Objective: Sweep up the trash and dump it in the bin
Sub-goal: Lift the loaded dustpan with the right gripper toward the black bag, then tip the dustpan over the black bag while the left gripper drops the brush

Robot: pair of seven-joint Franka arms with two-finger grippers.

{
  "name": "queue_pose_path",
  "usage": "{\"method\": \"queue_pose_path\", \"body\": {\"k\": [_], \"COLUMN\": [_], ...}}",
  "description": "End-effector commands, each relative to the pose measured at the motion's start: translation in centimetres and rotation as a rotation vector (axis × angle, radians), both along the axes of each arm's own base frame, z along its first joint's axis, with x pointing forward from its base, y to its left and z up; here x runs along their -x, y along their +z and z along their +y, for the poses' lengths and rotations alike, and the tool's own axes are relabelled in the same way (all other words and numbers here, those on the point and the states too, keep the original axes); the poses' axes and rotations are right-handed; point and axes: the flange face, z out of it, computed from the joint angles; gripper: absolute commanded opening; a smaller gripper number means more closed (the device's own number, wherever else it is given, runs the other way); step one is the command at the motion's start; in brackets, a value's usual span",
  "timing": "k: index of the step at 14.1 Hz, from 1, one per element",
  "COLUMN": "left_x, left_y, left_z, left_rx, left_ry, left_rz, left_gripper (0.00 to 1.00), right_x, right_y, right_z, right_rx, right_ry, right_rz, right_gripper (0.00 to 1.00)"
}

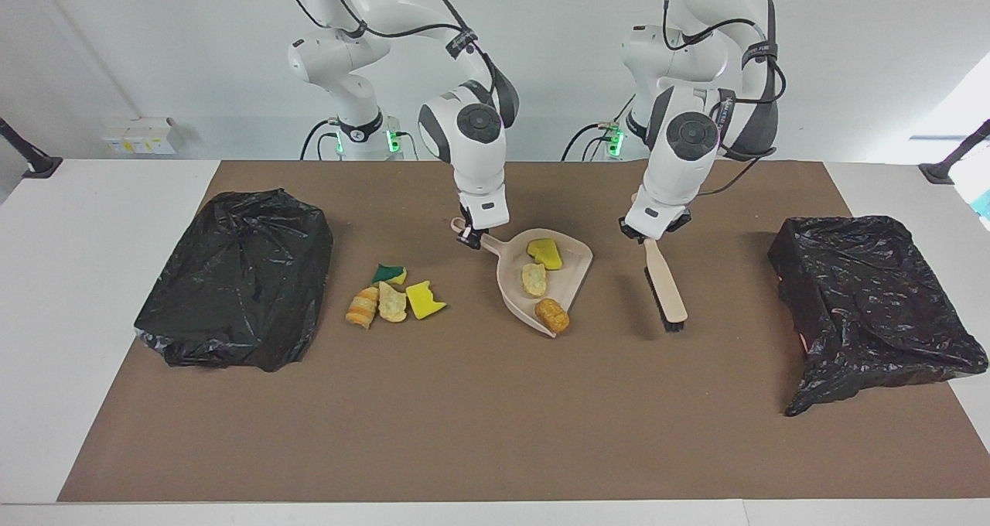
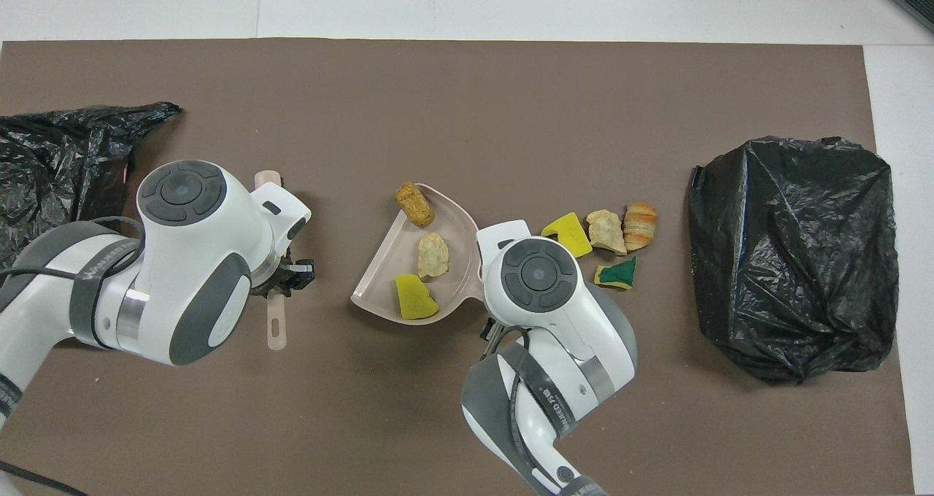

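Observation:
Three pieces of trash lie in the beige dustpan (image 1: 578, 260) (image 2: 385, 271): a yellow sponge (image 1: 544, 253) (image 2: 414, 299), a pale lump (image 1: 534, 278) and an orange-brown lump (image 1: 553, 315) (image 2: 414, 204) at its lip. My right gripper (image 1: 469, 237) is shut on the dustpan's handle. More trash sits on the mat toward the right arm's end: a green-backed sponge (image 1: 389, 274) (image 2: 616, 273), a yellow sponge (image 1: 424, 299), a pale lump (image 1: 391, 302) and a croissant-like lump (image 1: 362, 307) (image 2: 640, 225). My left gripper (image 1: 648, 236) (image 2: 281, 281) is shut on the brush (image 1: 667, 288) (image 2: 276, 322), held slanting beside the dustpan.
A black-bagged bin (image 1: 236, 278) (image 2: 795, 255) stands at the right arm's end of the brown mat, close to the loose scraps. A second black-bagged bin (image 1: 874, 302) (image 2: 51, 168) stands at the left arm's end.

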Motion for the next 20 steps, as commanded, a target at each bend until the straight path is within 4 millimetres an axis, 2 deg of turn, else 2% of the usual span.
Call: {"method": "queue_pose_path", "body": {"k": [1, 3, 5, 7, 8, 9, 11, 13, 15, 17, 18, 19, 20], "left_x": [1.3, 2.2, 3.5, 5.2, 6.1, 7.6, 10.4, 13.4, 16.9, 20.2, 21.4, 21.7, 21.8], "left_y": [-0.1, -0.6, -0.8, -0.8, -1.0, -1.4, -2.6, -3.5, -4.9, -6.1, -6.3, -6.3, -6.2], "left_z": [0.5, 0.7, 0.0, -2.6, -3.5, -5.5, -9.0, -12.5, -14.8, -15.9, -15.9, -15.7, -15.8], "left_rx": [0.042, 0.044, 0.041, 0.048, 0.073, 0.100, 0.108, 0.111, 0.126, 0.138, 0.133, 0.129, 0.128], "left_ry": [0.036, 0.035, 0.035, 0.058, 0.067, 0.054, 0.065, 0.076, 0.075, 0.074, 0.085, 0.089, 0.092], "left_rz": [-0.050, -0.054, -0.052, -0.071, -0.058, -0.048, -0.058, -0.077, -0.099, -0.119, -0.116, -0.113, -0.112], "left_gripper": [0.00, 0.00, 0.00, 0.00, 0.00, 0.00, 0.00, 0.00, 0.00, 0.00, 0.00, 0.00, 0.06], "right_x": [-2.0, -3.3, -4.8, -5.5, -5.5, -5.6, -5.5, -4.6, -2.5, 0.0, 1.2, 2.2, 2.7], "right_y": [4.8, 7.8, 10.7, 13.6, 14.6, 15.5, 16.8, 17.7, 18.0, 18.3, 18.6, 18.8, 18.8], "right_z": [-4.1, -7.6, -11.6, -15.8, -18.8, -22.3, -30.7, -40.3, -46.6, -52.4, -54.6, -56.2, -57.4], "right_rx": [-0.049, -0.070, -0.100, -0.160, -0.196, -0.216, -0.273, -0.305, -0.297, -0.251, -0.229, -0.213, -0.188], "right_ry": [-0.050, -0.051, -0.048, -0.030, -0.032, -0.018, 0.008, 0.025, 0.019, 0.040, 0.041, 0.054, 0.083], "right_rz": [-0.082, -0.130, -0.173, -0.185, -0.168, -0.158, -0.134, -0.119, -0.097, -0.102, -0.104, -0.108, -0.107], "right_gripper": [0.00, 0.00, 0.00, 0.00, 0.00, 0.00, 0.00, 0.00, 0.00, 0.00, 0.00, 0.00, 0.00]}}
